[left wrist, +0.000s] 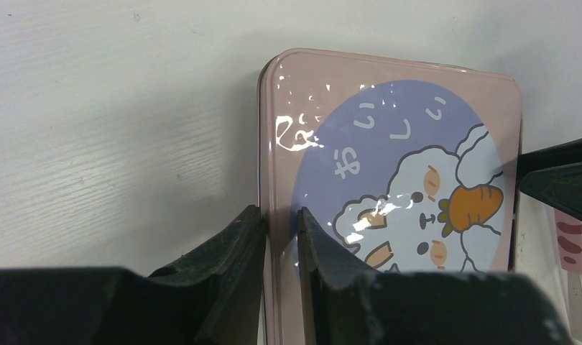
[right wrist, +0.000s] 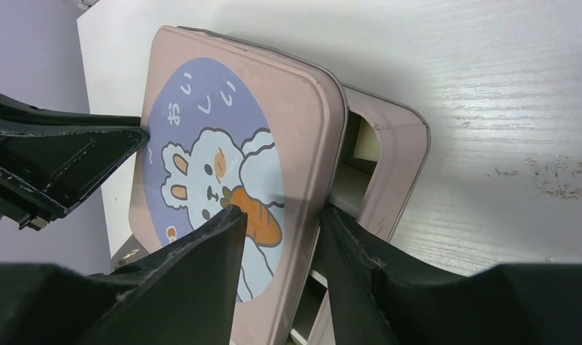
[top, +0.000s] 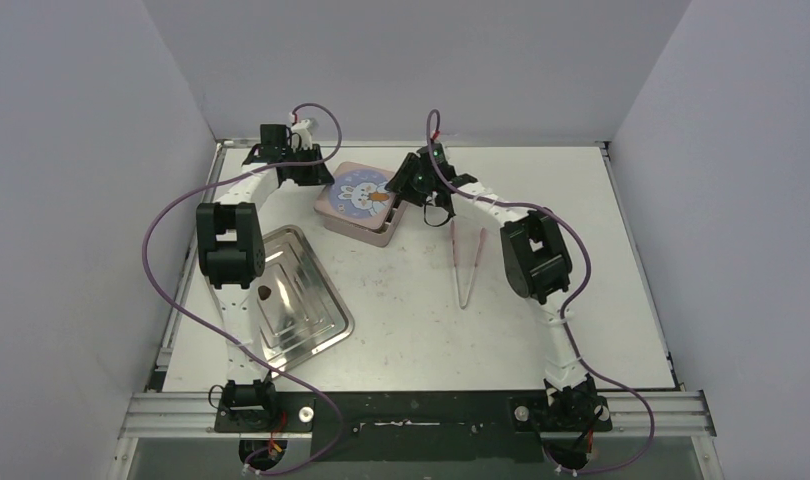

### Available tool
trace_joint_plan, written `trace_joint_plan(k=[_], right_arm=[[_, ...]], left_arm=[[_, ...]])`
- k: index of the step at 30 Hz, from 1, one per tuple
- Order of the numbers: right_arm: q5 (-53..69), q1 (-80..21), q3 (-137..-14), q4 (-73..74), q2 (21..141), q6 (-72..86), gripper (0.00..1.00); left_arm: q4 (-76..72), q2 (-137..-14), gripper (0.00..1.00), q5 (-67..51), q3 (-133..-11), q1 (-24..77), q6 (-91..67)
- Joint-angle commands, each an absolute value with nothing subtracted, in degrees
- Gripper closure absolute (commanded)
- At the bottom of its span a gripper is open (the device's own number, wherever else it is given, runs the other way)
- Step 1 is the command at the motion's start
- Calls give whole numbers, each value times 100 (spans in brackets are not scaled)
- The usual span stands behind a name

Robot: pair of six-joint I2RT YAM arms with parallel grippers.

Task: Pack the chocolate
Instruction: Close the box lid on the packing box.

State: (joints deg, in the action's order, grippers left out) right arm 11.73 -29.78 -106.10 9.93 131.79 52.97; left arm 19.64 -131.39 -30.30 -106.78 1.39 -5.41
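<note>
White worktop [top: 411, 300]. The left gripper [left wrist: 281, 223] clamps the rabbit lid [left wrist: 389, 144]; the right gripper [right wrist: 281, 223] straddles its far edge, grip uncertain. Lid askew on tin [right wrist: 396, 165]: fitting step, by judgement. One chocolate [top: 265, 293] lies on tray [top: 311, 320]. Next: align, press.

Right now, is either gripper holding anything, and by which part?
The left gripper pinches the rabbit lid by its side rim. The right gripper straddles the opposite edge, jaws apart, apparently not clamped.

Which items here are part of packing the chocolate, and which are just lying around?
Job:
- chocolate piece
- silver tray under it
- tin
- rabbit lid

Lying about:
- tweezers, untouched
</note>
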Motion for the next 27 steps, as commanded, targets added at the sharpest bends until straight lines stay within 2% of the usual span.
trace_joint_plan(k=[1, 15, 19, 27], right_arm=[[1426, -3007, -10163, 191, 12761, 5423, 56], [1504, -2918, -9227, -381, 12056, 5493, 58], [1605, -2898, -9192, -550, 12060, 5440, 58], [1826, -2922, -9261, -838, 12042, 5420, 58]], left_arm=[[1976, -13238, 79, -3226, -10670, 167, -607], [1875, -12997, 72, -3639, -10575, 189, -804], [1964, -12984, 66, -3473, -10575, 215, -742], [2450, -13050, 65, -2924, -10683, 299, -376]])
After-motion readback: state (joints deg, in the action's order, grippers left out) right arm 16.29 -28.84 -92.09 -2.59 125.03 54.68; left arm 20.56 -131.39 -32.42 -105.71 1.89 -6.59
